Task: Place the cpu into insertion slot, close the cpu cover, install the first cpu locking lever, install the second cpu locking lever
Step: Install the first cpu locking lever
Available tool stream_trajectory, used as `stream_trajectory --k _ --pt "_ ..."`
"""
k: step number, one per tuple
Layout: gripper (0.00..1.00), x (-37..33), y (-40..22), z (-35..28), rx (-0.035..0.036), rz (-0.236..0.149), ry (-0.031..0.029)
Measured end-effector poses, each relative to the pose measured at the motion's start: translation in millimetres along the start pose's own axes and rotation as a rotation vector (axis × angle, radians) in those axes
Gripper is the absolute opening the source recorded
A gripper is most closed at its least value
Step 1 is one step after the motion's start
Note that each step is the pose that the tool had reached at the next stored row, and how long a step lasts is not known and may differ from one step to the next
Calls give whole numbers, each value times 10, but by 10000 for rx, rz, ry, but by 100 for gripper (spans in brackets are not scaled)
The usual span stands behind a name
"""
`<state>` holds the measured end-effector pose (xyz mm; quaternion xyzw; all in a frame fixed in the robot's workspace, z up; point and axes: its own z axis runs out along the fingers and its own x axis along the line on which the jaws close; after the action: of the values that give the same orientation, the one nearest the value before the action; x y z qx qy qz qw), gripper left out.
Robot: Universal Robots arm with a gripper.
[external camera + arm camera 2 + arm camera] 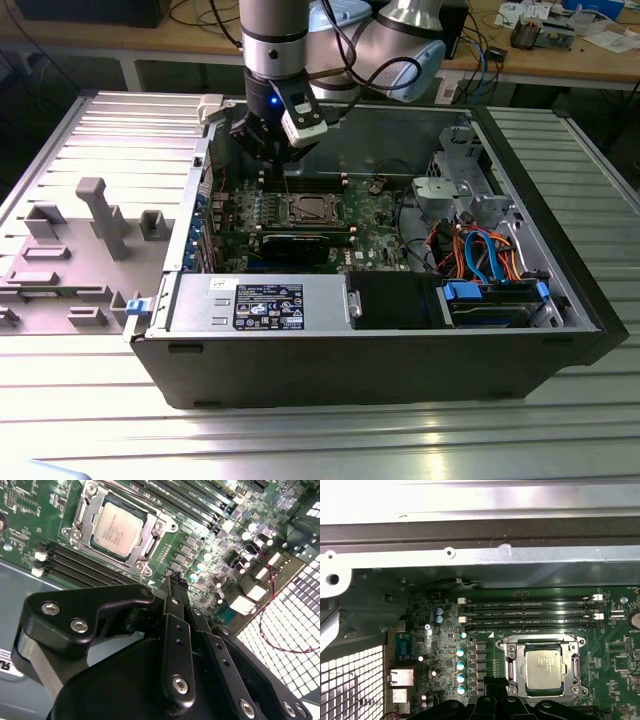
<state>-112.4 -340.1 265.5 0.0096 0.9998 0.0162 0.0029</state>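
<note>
While the exterior view takes in the whole open computer case point(400, 330) on a ribbed metal table point(320, 440), with wooden benches point(560, 60) behind and a grey moulded fixture point(100, 215) at the case's nine o'clock, both wrist views close in on the green motherboard point(615, 650). Above the board's far corner hangs the arm's gripper point(268, 150) — in the second wrist view its black fingers point(175, 605) lie pressed together, nothing between them. At the gripper's four o'clock in the exterior view sits the insertion slot point(310, 210). The cpu point(546, 668) lies seated in it, silver top up — the cpu cover point(511, 666) frames it flat.
</note>
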Motion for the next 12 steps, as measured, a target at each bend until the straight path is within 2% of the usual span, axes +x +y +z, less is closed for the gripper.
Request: stream_trajectory --k 3,7,12 --pt "11 3 0 0 -1 -303 11" --pt "11 32 7 0 -1 -329 10" --pt "11 35 9 0 -1 -330 9"
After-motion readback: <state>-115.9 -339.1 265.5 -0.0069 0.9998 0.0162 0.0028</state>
